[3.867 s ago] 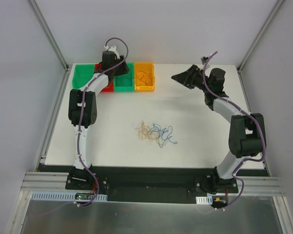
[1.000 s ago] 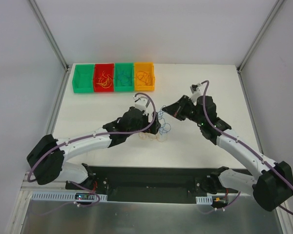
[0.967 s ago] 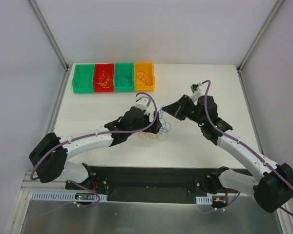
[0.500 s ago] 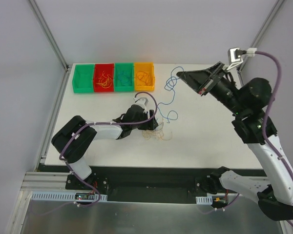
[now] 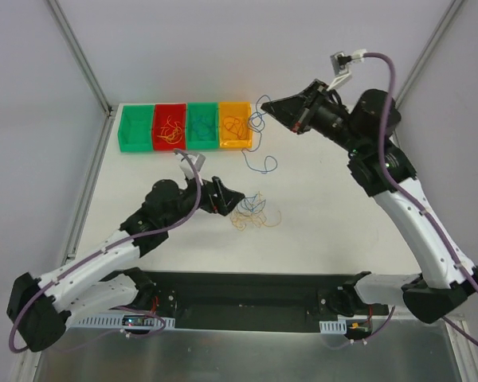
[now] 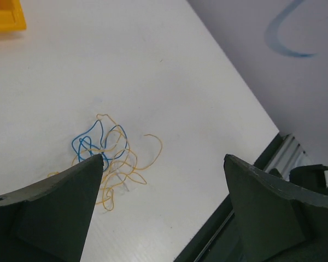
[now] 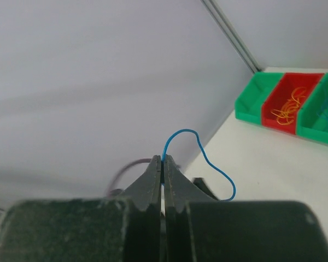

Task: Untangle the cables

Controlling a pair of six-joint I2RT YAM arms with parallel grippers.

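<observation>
One blue cable (image 7: 199, 148), limp and light, hangs pinched in the right gripper (image 7: 163, 166); the left gripper (image 6: 164, 159) gapes wide; grasp loose ends.

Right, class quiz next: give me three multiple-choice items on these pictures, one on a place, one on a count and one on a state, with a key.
1. Where does the tangled heap of thin orange and blue wires lie?
A in the red bin
B on the white table, just beyond the left tool
C under the right arm's base

2. How many small plastic bins stand in the row at the table's far edge?
A two
B four
C six

3. How is the right tool?
A shut on a thin blue wire
B wide open and empty
C shut on a bin

Key:
1 B, the heap rests on bare tabletop.
2 B, the row reads green, red, green, orange.
3 A, the right wrist view shows the tool pinching the wire.
</observation>
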